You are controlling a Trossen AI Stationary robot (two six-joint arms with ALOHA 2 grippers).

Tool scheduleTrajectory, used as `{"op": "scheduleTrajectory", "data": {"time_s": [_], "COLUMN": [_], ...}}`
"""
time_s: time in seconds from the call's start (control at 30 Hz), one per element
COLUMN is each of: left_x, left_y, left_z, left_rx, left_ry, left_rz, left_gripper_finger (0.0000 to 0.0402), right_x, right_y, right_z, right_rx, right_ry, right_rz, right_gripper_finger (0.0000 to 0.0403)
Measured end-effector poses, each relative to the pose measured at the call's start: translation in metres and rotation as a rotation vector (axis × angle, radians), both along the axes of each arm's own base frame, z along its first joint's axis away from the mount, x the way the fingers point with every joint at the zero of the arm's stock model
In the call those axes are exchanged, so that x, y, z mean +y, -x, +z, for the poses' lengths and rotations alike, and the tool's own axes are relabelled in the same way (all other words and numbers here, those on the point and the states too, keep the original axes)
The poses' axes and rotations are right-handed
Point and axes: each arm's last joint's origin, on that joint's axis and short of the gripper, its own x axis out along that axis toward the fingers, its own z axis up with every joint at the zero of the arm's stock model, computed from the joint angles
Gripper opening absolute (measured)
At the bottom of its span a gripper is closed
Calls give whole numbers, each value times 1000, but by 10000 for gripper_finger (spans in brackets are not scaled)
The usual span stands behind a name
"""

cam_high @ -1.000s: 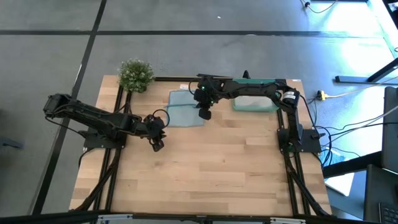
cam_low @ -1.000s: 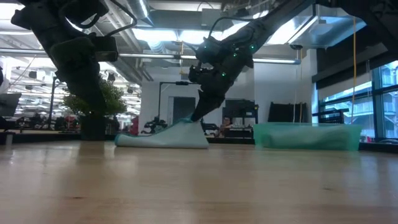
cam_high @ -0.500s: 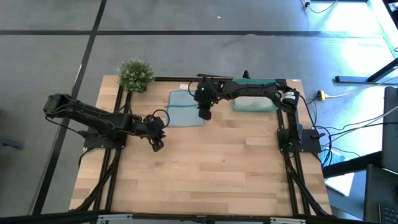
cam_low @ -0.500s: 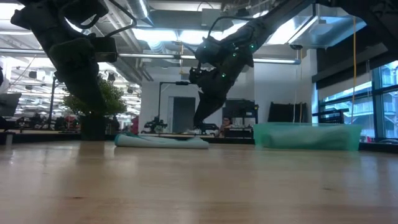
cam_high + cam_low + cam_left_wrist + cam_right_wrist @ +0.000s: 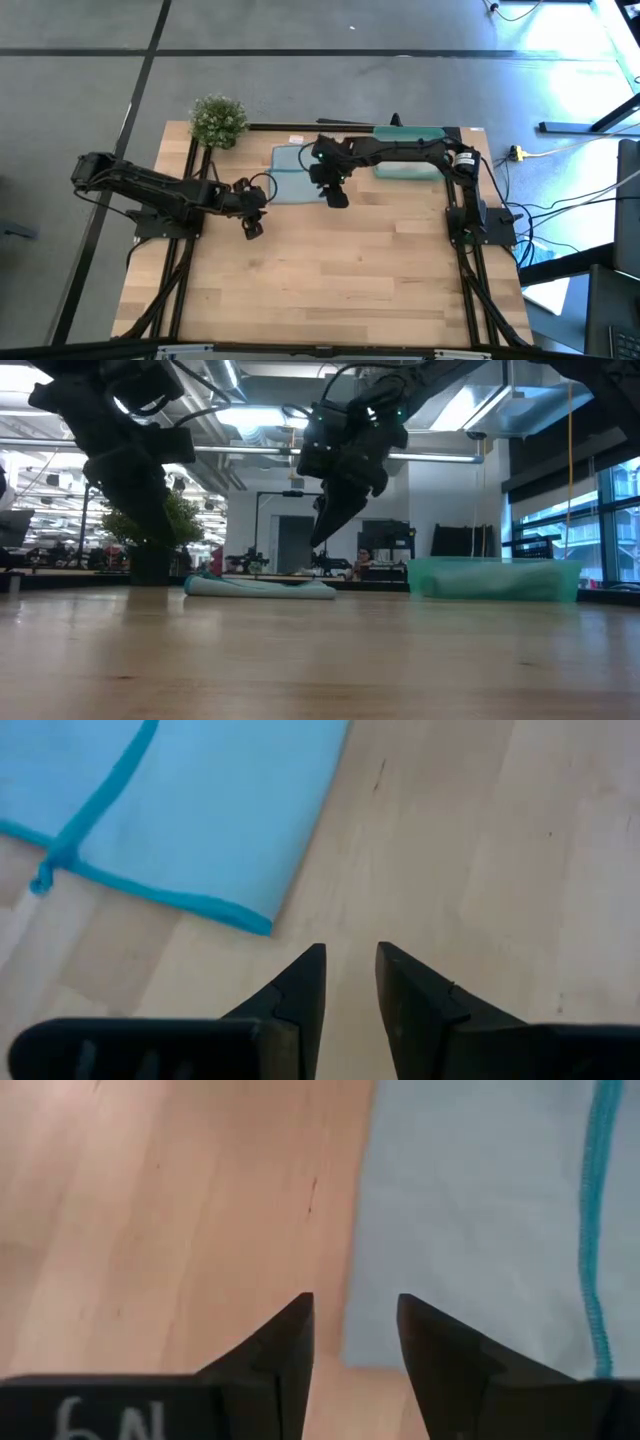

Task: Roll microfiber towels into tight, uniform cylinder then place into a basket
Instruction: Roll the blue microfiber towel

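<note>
Right gripper [image 5: 337, 197]: jaws parted, empty, above the towel's [image 5: 292, 178] edge. Left gripper [image 5: 252, 228]: jaws slightly parted, empty, over bare table [image 5: 340, 270].

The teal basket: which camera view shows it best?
The low view shows the basket best: its whole long side and raised rim stand clear on the table. In the high view, the right arm crosses over the basket and hides part of it. Neither wrist view shows it.

The towel [image 5: 297, 172] lay flat on the bench [image 5: 330, 270], between the plant [image 5: 218, 120] and the basket [image 5: 410, 165].
</note>
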Motion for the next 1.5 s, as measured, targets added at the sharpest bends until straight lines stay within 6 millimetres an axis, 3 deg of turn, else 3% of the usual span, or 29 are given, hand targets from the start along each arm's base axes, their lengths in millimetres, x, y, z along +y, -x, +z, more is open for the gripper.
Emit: {"op": "scheduleTrajectory", "data": {"time_s": [0.2,0.67,1.03,1.17,1.3,1.5], "left_x": [5,7,7,7,7,7], "left_y": [-3,-3,-4,-6,-8,-12], "left_z": [1,1,1,3,5,8], "left_rx": [-5,-4,-10,-37,-63,-125], "left_ry": [-58,-55,-54,-55,-58,-48], "left_rz": [-64,-48,-47,-47,-50,-35], "left_gripper_finger": [86,86,86,86,86,86], "right_x": [12,16,16,17,17,16], "right_y": [-3,11,26,28,28,27], "right_z": [-4,-56,-81,-83,-83,-83], "right_rx": [-10,-69,-66,-56,-55,-53], "right_ry": [24,71,200,196,194,189], "right_rz": [29,59,-11,-12,-13,-12], "right_gripper_finger": [147,147,145,108,26,12]}}
